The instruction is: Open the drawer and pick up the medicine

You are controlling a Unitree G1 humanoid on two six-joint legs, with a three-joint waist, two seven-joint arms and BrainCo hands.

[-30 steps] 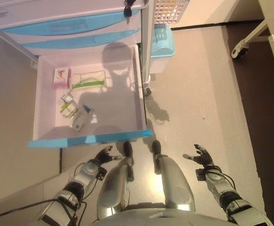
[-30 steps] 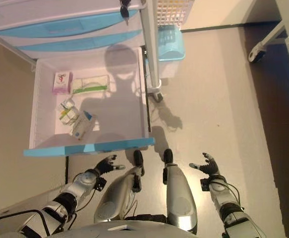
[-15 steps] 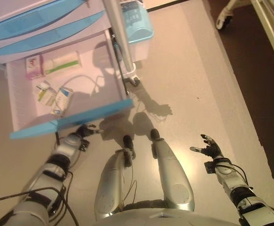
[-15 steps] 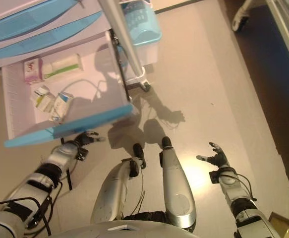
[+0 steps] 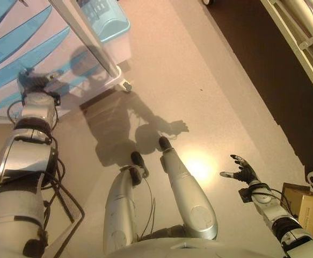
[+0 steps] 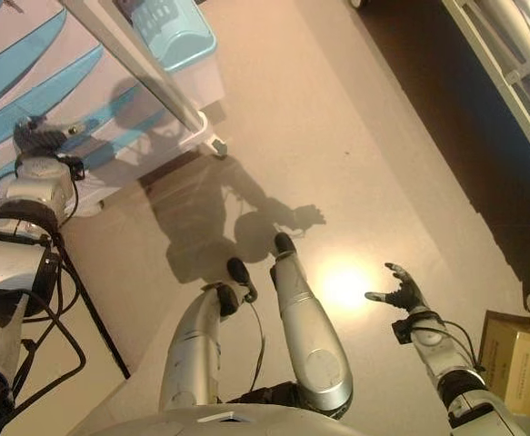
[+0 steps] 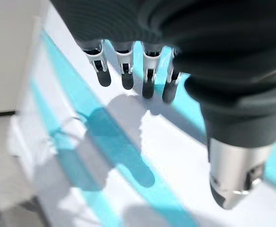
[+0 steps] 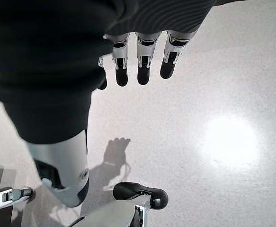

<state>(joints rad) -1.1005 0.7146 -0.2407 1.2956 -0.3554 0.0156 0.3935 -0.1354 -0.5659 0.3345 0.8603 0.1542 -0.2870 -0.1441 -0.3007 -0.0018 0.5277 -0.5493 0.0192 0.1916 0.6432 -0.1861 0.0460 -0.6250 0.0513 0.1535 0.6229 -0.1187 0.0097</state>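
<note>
Two hands show, and neither has hold of anything. The left hand [image 5: 34,83] is raised at about 10 o'clock in the head views, right at the white cabinet [image 5: 65,54] with its blue drawer fronts [image 6: 37,64]. In its own wrist view the fingers [image 7: 124,71] point nearly straight toward a blue front, thumb apart; whether the tips actually touch the front cannot be told. The drawer fronts appear flush with the cabinet, so no drawer inside is on show, and the medicine cannot be seen in any view; its place relative to the hand cannot be told.

At about 4 o'clock the right hand [image 5: 243,171] hangs over the pale floor [image 5: 210,80], fingers loosely spread and empty; its wrist view shows straight fingers [image 8: 142,66] above bare floor.

Beside the cabinet, near 11 o'clock, a light blue bin [image 5: 105,21] stands behind a slanting grey pole [image 5: 81,32]. A brown cardboard box [image 5: 306,207] sits at the 4 o'clock edge.
</note>
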